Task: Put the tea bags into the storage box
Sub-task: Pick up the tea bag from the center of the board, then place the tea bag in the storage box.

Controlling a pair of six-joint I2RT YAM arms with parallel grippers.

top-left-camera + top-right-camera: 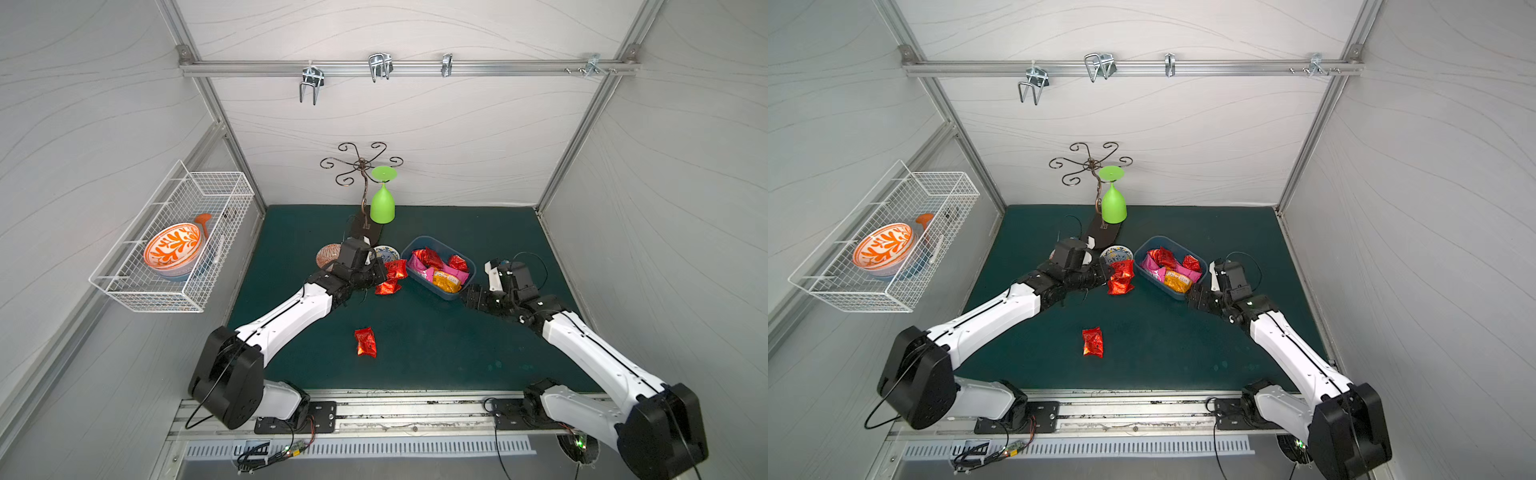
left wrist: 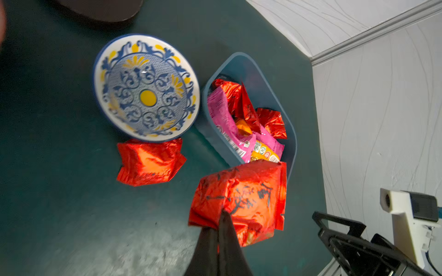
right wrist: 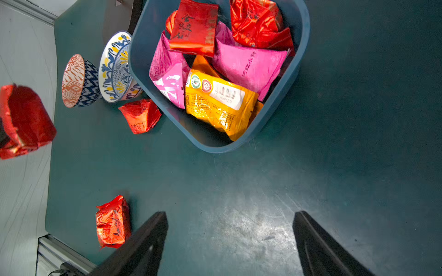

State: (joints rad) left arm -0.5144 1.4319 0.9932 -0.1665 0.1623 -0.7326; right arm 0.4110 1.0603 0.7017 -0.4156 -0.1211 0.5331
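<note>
Since the left claw [image 2: 222,215] is clamped on the edge of a red tea bag [image 2: 241,196], the bag hangs clear of the worktop [image 1: 457,353] beside the storage box [image 1: 440,245] — right claw [image 3: 230,212] apart, empty; two loose sachets [image 1: 389,287] [image 1: 365,341] lie outside.

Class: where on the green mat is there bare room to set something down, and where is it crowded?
Free: the mat's back-right corner beyond the storage box; the front stretch between the lone red tea bag and the right gripper. Crowded: between the blue-and-yellow bowl and the box, where another tea bag lies.
</note>
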